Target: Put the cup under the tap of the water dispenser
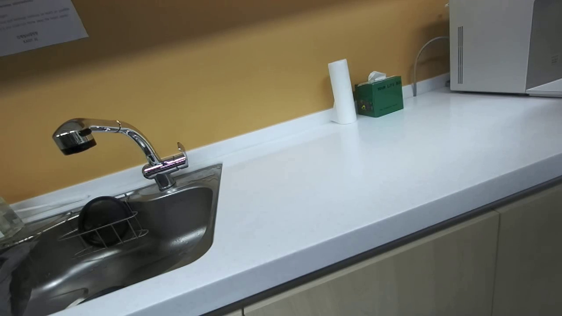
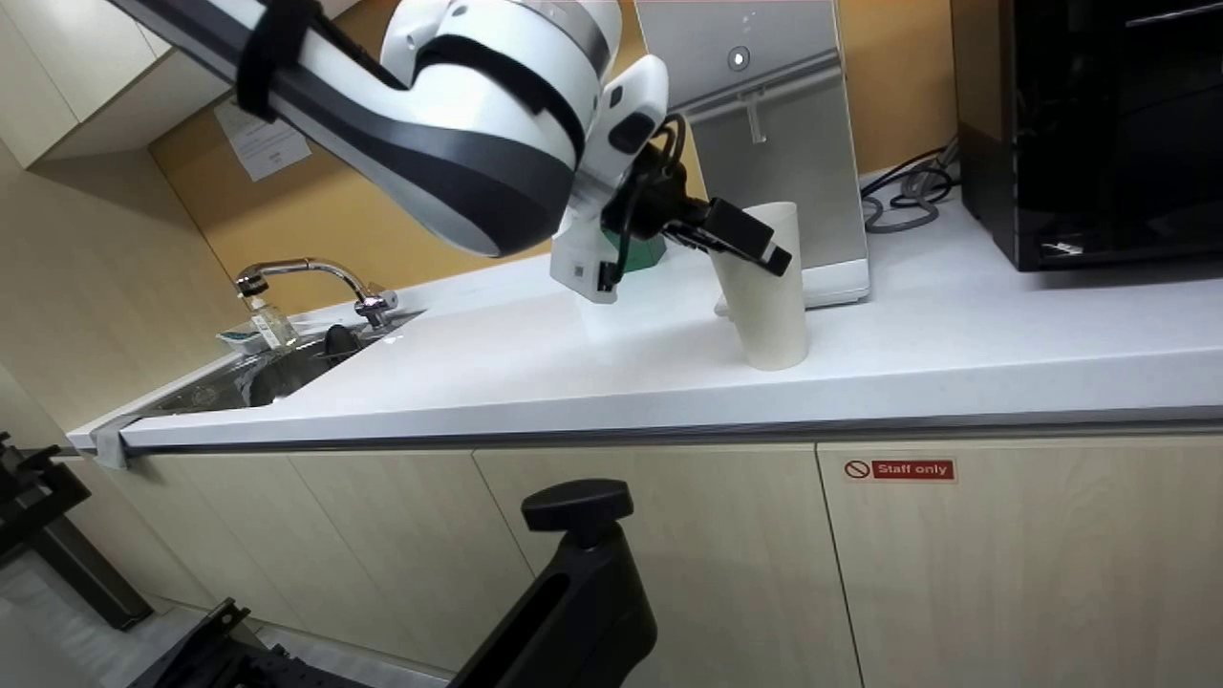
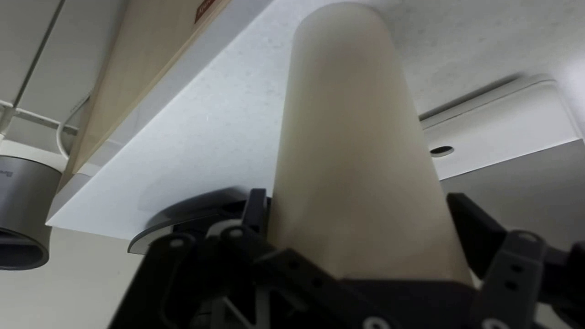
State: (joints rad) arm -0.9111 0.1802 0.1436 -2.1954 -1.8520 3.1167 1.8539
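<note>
Cup (image 2: pixel 770 308) between my fingers (image 3: pixel 475 228), tall and slim, shows pale against the water dispenser (image 2: pixel 812 182). Its wall is plain cream-white, smooth and dull, broadest toward the rim and tapering to a rounded foot. Looking down along it in the wrist view, I see soft brownish shading over the middle; its near end is hidden behind my own dark parts. In an exterior view its sides run much as the dispenser's do, so it looks upright. It is out in front of the dispenser, near the white base (image 3: pixel 502 123), with a strip of counter (image 2: pixel 478 354) showing between. The tap (image 2: pixel 755 117) appears above the cup and farther back.

My pincer (image 3: pixel 357 198) is set about as wide as the cup, one finger along each side, close to the wall in its upper part. Whether they press on it I cannot tell, nor whether its foot touches the counter. Right of the dispenser are looped cables (image 2: pixel 925 182) and a black appliance (image 2: pixel 1099 143); left of it, a green tissue box (image 1: pixel 388 98).
</note>
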